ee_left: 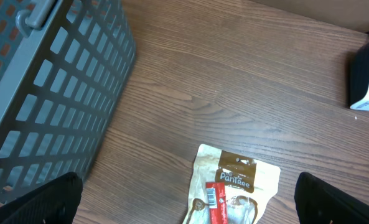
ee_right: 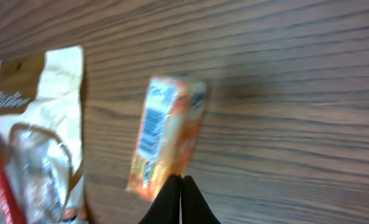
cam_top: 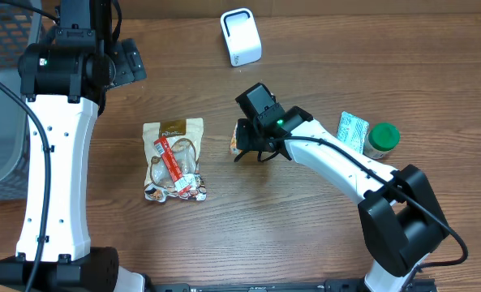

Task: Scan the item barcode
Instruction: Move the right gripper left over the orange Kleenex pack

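A small orange packet [ee_right: 167,127] with a barcode on its white panel hangs tilted just over the wood table. My right gripper [ee_right: 180,182] is shut, pinching the packet's lower edge. From overhead the packet [cam_top: 237,143] shows just left of the right gripper [cam_top: 251,146]. A white scanner [cam_top: 241,36] stands at the back of the table, its edge also showing in the left wrist view [ee_left: 368,78]. My left gripper [ee_left: 190,208] is open, high above the table with nothing between its fingers [ee_left: 44,202].
A brown and white snack pouch [cam_top: 173,158] with a red stick on it lies left of the packet. A green-lidded jar [cam_top: 381,139] and a blue-white packet [cam_top: 352,130] sit at the right. A grey mesh basket [ee_left: 53,93] fills the left edge.
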You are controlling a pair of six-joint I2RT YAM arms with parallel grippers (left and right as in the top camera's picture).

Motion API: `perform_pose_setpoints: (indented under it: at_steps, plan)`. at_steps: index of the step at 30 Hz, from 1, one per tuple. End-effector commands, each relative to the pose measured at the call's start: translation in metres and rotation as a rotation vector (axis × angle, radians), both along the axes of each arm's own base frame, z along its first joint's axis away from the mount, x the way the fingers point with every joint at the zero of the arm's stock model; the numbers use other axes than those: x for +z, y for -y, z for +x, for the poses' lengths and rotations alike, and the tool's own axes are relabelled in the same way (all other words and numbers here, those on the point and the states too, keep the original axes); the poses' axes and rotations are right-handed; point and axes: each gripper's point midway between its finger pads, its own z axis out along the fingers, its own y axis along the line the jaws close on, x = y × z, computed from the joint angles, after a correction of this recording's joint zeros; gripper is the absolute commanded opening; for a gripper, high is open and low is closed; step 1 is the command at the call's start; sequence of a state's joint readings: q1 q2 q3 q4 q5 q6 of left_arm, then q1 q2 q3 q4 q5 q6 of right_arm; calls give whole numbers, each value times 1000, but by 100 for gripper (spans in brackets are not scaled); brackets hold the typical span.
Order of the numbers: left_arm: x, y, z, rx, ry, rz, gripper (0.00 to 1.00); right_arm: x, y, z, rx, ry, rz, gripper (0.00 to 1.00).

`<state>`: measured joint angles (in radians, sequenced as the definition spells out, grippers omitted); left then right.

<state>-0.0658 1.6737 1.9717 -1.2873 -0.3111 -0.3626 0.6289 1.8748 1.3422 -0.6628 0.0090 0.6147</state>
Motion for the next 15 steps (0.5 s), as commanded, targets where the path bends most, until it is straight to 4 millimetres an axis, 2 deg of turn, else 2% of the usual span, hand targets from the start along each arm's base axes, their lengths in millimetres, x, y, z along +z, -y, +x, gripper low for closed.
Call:
perform_pose_setpoints:
  at_steps: [1,9,15]
  plan:
    - [6,1,-1,-10,14,13,100,2,9,6,-63,33,-24,4]
    - [6,1,-1,-10,14,13,100,-18,11,3,-82,44,-2,4]
    - [6,1,-1,-10,14,13,100,-17,-2,7,-63,66,64,4]
